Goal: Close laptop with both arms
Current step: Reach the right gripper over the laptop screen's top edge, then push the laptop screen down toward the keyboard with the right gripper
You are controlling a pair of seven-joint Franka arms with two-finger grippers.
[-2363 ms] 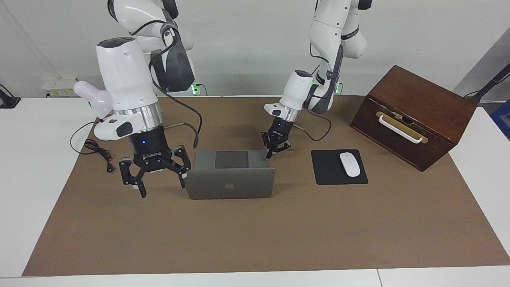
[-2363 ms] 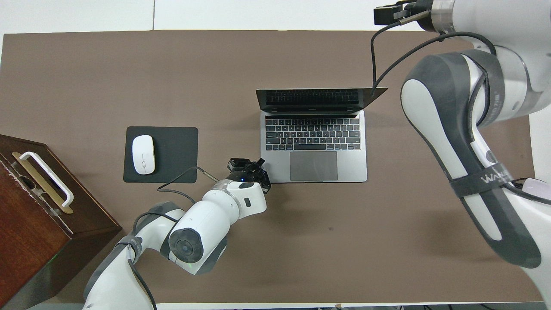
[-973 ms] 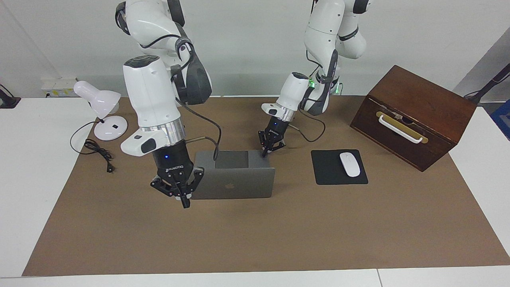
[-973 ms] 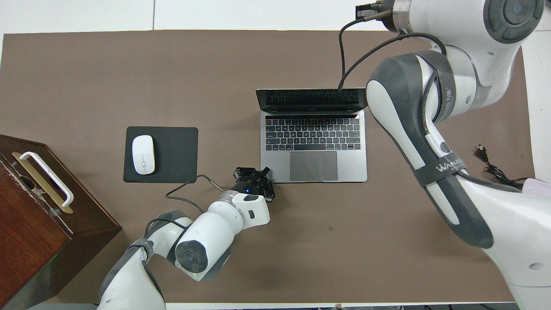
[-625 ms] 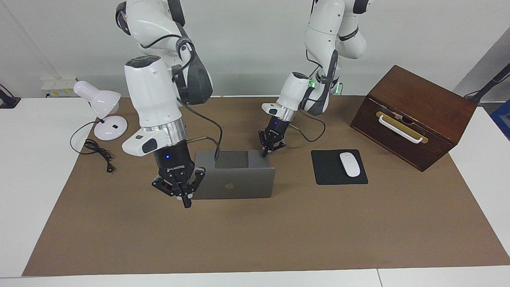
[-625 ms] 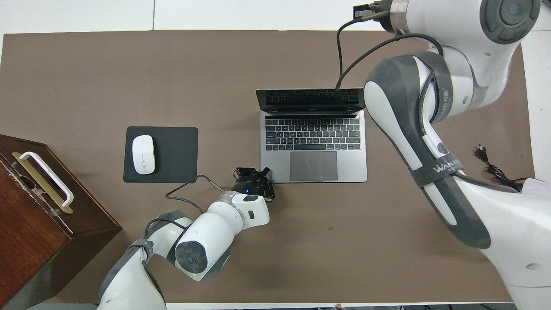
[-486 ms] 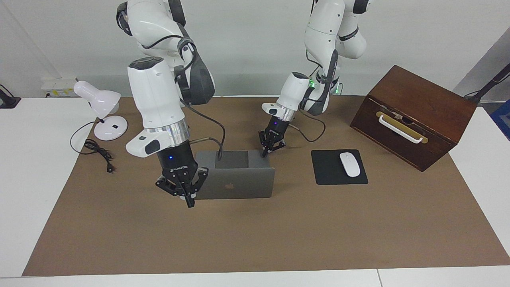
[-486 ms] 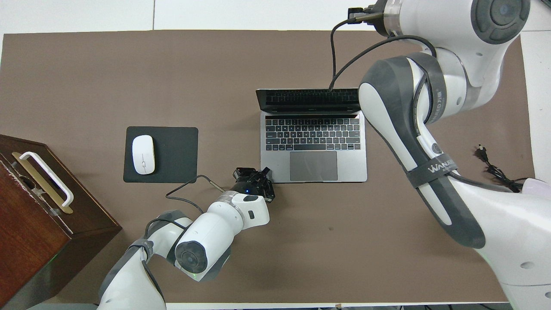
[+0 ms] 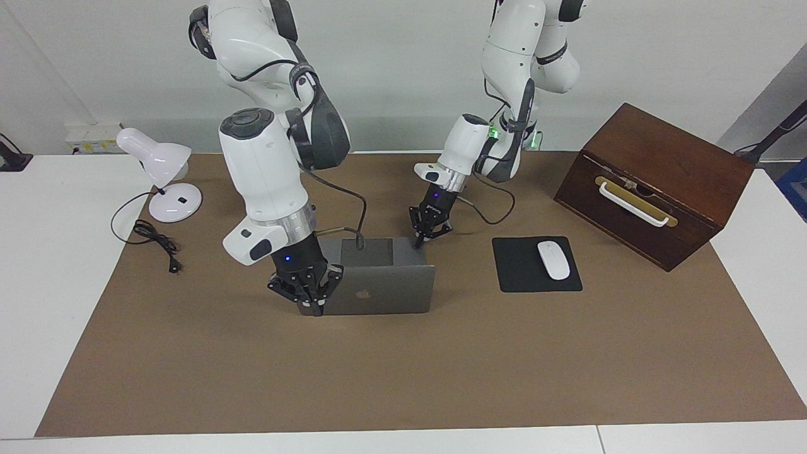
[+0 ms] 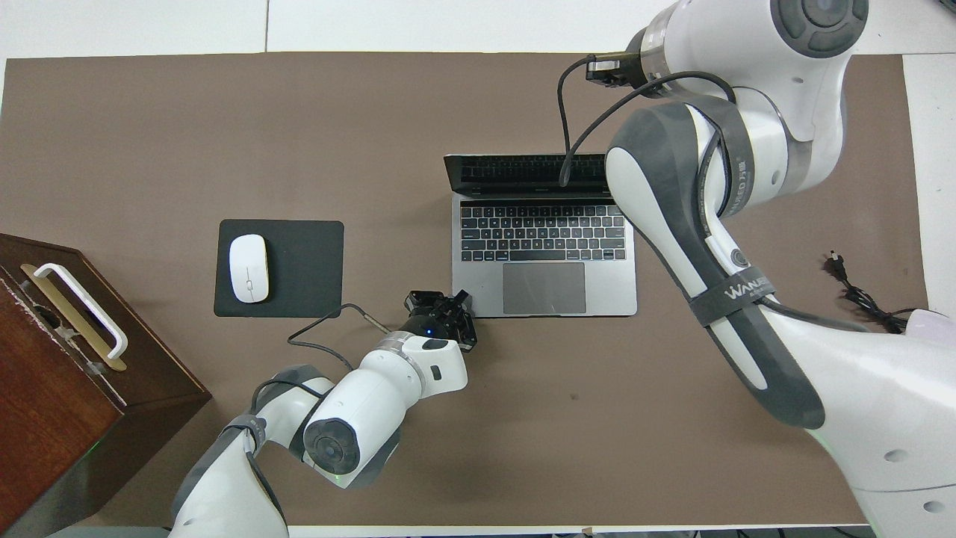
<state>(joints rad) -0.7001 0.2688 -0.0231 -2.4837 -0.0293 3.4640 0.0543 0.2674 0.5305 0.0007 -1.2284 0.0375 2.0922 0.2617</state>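
While the laptop (image 9: 378,290) stands open, right gripper (image 9: 313,308) & left gripper (image 9: 419,242), both pinched closed, are apart: the left touches its corner, the right is still clear behind the lid.

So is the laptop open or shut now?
Open. The laptop's lid stands up, its logo facing away from the robots, and the overhead view shows the bare keyboard.

The white table (image 9: 38,265) spans the frame, covered centrally by a brown mat (image 9: 403,372). On the mat: an open laptop (image 9: 384,290) at centre, a black mousepad (image 9: 523,277) right of centre carrying a white mouse (image 9: 553,260), and a wooden box (image 9: 656,183) at upper right. A white desk lamp (image 9: 161,183) and black cable (image 9: 148,236) lie at the mat's upper-left edge.
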